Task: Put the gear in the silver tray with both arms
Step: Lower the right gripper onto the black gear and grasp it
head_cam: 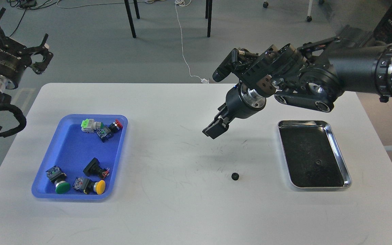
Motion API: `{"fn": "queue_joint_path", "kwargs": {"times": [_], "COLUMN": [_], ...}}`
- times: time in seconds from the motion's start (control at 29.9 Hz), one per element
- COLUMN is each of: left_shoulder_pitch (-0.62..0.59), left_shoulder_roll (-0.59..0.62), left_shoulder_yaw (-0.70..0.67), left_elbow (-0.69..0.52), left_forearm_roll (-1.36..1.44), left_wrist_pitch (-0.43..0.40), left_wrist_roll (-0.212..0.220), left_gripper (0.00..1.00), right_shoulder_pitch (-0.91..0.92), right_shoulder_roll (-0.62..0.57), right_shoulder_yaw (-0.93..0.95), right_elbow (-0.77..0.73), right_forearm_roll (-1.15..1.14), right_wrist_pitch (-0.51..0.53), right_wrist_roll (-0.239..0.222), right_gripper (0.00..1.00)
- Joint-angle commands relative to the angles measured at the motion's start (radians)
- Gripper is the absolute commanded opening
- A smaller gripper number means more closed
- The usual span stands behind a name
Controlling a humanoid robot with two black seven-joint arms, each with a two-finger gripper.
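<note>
A small black gear (235,176) lies on the white table, left of the silver tray (301,121). The tray's dark bottom holds one small dark thing (317,162). My right arm reaches in from the right, and its gripper (214,130) hangs above the table, up and to the left of the gear and apart from it. Its fingers point down-left and I cannot tell them apart. My left gripper (19,37) is raised off the table's far left corner, open and empty.
A blue plastic tray (77,146) on the left holds several push-button switches, among them a green one (62,187) and a yellow one (99,186). Chair legs and cables are on the floor behind the table.
</note>
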Motion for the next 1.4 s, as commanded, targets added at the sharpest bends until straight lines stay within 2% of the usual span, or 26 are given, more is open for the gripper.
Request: {"fn": "queue_joint_path", "kwargs": {"times": [0.0,0.37,0.77,0.9,1.14,1.37], "left_shoulder_pitch": [0.000,0.001,0.003,0.003,0.004,0.004], "left_shoulder_roll": [0.009,0.009,0.013,0.014,0.020,0.028], "left_shoulder_yaw": [-0.003,0.007,0.013,0.013,0.013,0.013], "left_elbow": [0.000,0.000,0.000,0.000,0.000,0.000], "left_forearm_roll": [0.001,0.004,0.007,0.007,0.011,0.013], "left_wrist_pitch": [-0.002,-0.009,-0.017,-0.018,-0.020,-0.020], "left_wrist_roll": [0.002,0.002,0.004,0.004,0.004,0.004], "left_gripper": [0.98,0.98,0.98,0.98,0.98,0.98], "right_shoulder_pitch": [-0.029,-0.116,-0.173,-0.190,-0.193,-0.193], "right_shoulder_roll": [0.015,0.063,0.063,0.063,0.063,0.063], "right_shoulder_yaw": [-0.028,-0.093,-0.149,-0.150,-0.153,-0.155], "right_elbow": [0.028,0.048,0.042,0.037,0.032,0.034], "right_forearm_roll": [-0.005,-0.008,-0.014,-0.016,-0.017,-0.063], "right_wrist_pitch": [0.000,-0.003,-0.011,-0.066,-0.080,-0.080], "right_wrist_roll": [0.000,0.000,0.000,0.000,0.000,0.000], "right_gripper": [0.97,0.96,0.72,0.65,0.61,0.49]}}
